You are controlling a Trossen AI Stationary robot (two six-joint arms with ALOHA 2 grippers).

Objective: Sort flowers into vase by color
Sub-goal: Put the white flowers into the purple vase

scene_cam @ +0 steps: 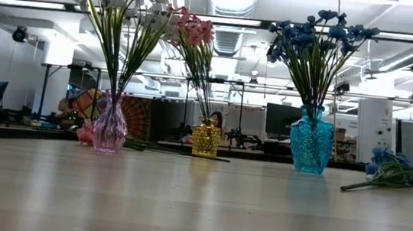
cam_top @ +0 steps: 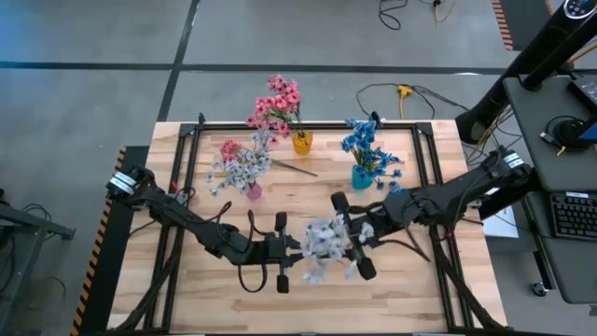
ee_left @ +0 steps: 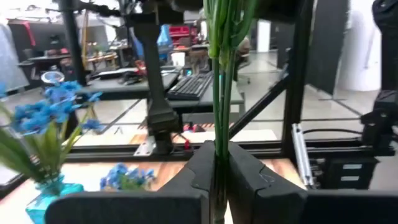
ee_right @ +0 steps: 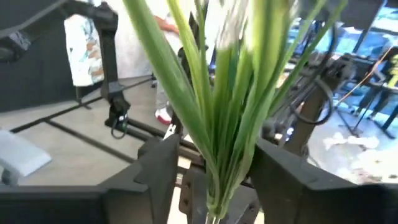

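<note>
Step in hand, as judged: hand-over of the pale white-lavender artificial flower sprig [cam_top: 324,245] from the right gripper [cam_top: 357,245] to the left gripper [cam_top: 282,252]. The sprig sits at lower centre of the high view, between the two grippers.

Left gripper: jaws together, clamped on the thin green stems [ee_left: 219,93], as the left wrist view shows. Right gripper: jaws apart, with stems and leaves [ee_right: 219,124] standing loose between them.

To do this step well, confirm the left grip holds all stems before withdrawing the right arm, then retract the right gripper straight back so its fingers do not drag the leaves. The likely target is the pink glass vase [cam_top: 253,190] already holding white blossoms, upper left of centre.

The high view alone shows both arms and the blossoms. The wrist views alone show each jaw's contact. The low view shows neither gripper; it shows the yellow vase [scene_cam: 205,141], the blue vase [scene_cam: 310,148], and a loose blue sprig [scene_cam: 393,170] lying at right on the wooden table [scene_cam: 197,207].
</note>
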